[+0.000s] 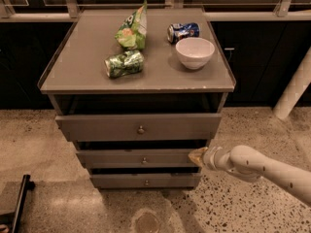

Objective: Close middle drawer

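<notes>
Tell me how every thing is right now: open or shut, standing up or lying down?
top drawer: shut.
middle drawer: shut.
bottom drawer: looks nearly shut.
gripper: at the middle drawer's front, right end.
green can: lying on its side.
blue can: lying on its side.
chip bag: standing up.
white bowl: upright, looks empty.

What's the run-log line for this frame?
phase: closing push | gripper: at right end of middle drawer front | drawer state: shut | top drawer: shut
</notes>
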You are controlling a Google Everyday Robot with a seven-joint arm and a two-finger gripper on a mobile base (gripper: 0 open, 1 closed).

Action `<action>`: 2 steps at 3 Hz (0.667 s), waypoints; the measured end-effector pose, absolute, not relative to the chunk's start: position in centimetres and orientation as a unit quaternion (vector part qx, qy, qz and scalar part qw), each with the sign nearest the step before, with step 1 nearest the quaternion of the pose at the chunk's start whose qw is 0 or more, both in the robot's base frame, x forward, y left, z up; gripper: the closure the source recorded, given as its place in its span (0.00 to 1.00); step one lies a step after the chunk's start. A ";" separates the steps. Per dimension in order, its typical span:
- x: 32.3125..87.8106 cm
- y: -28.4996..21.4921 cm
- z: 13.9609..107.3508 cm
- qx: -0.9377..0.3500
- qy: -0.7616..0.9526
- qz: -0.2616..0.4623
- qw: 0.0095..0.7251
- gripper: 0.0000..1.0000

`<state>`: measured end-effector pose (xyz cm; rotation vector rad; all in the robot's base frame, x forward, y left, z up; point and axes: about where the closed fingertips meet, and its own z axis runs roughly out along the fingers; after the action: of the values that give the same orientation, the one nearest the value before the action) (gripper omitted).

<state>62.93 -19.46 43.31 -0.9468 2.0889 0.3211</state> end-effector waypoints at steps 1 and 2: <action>61.1 -19.9 43.5 -0.359 0.831 0.142 0.401 1.00; 55.2 -21.2 45.4 -0.309 0.845 0.177 0.399 1.00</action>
<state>55.20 -21.23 45.39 -0.7809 2.1388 0.4473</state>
